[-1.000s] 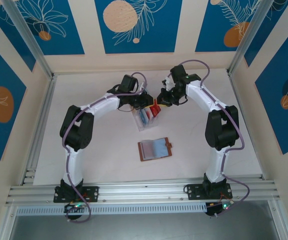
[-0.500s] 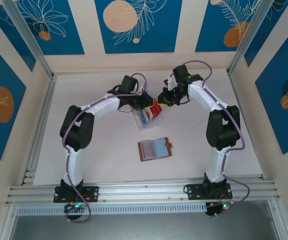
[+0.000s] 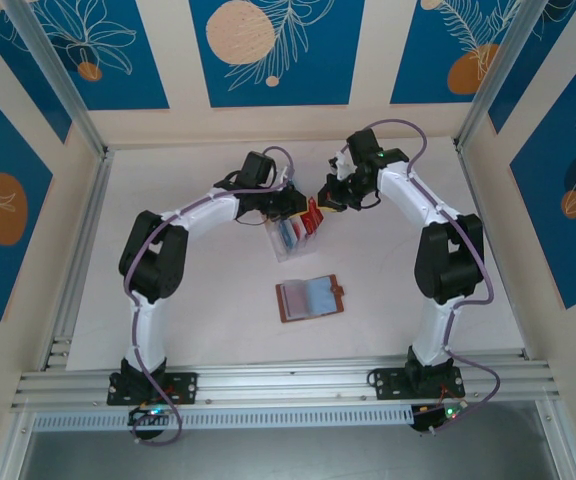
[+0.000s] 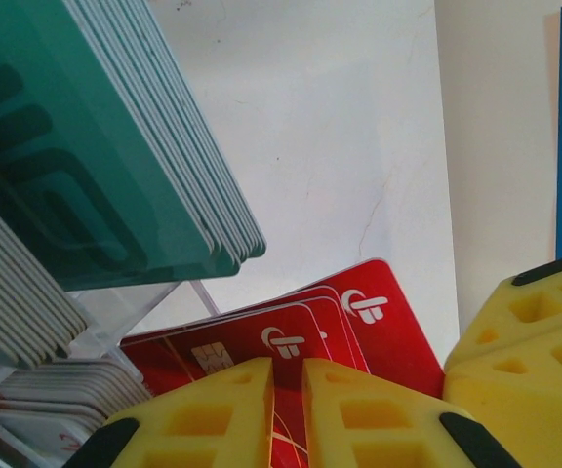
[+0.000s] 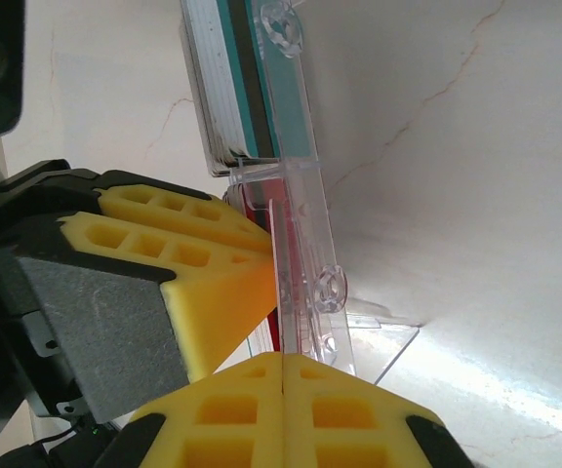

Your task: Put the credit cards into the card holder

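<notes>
A: Big white table (image 3: 388,300), and both arms stretch toward its middle. That's the left arm (image 3: 153,260) and the right arm (image 3: 448,260), wrists nearly meeting.

B: Meeting over the clear rack (image 3: 290,240), yes. It stands on the table between them, its slots packed with cards on edge.

A: And the card holder (image 3: 311,297)?

B: It's lying open and flat, brown, pockets facing up. It sits on the near side of the rack, apart from it, and neither arm touches it.

A: Now the left gripper (image 4: 287,380). Its yellow fingers are drawn in tight, and the red cards (image 4: 359,322) run right down between them. It's pinching those at the rack's end.

B: The right gripper (image 5: 282,375) is just beside it, fingers pressed flat together, right at the rack's clear wall. Whether a card edge is caught in there, I can't tell.

A: Teal cards (image 4: 86,166) stand in the next slot, a thick stack, leaning above the red ones.
</notes>
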Motion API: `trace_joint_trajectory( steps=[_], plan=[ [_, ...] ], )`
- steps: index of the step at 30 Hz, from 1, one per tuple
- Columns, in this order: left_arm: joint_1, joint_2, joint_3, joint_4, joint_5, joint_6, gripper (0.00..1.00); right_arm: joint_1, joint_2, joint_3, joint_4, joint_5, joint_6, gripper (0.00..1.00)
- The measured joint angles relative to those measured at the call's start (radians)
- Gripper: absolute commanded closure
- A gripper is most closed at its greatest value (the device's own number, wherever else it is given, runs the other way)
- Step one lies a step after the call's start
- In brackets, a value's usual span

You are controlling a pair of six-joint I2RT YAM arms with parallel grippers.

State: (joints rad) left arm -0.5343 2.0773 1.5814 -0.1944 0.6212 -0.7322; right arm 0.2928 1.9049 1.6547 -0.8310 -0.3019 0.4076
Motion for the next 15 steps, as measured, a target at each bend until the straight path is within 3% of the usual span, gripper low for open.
trace_joint_trajectory(
  steps=[15],
  plan=[
    [0.021,-0.072,-0.076,0.026,0.019,-0.037,0.83,0.029,-0.027,-0.002,0.0,0.037,0.001,1.0]
  ],
)
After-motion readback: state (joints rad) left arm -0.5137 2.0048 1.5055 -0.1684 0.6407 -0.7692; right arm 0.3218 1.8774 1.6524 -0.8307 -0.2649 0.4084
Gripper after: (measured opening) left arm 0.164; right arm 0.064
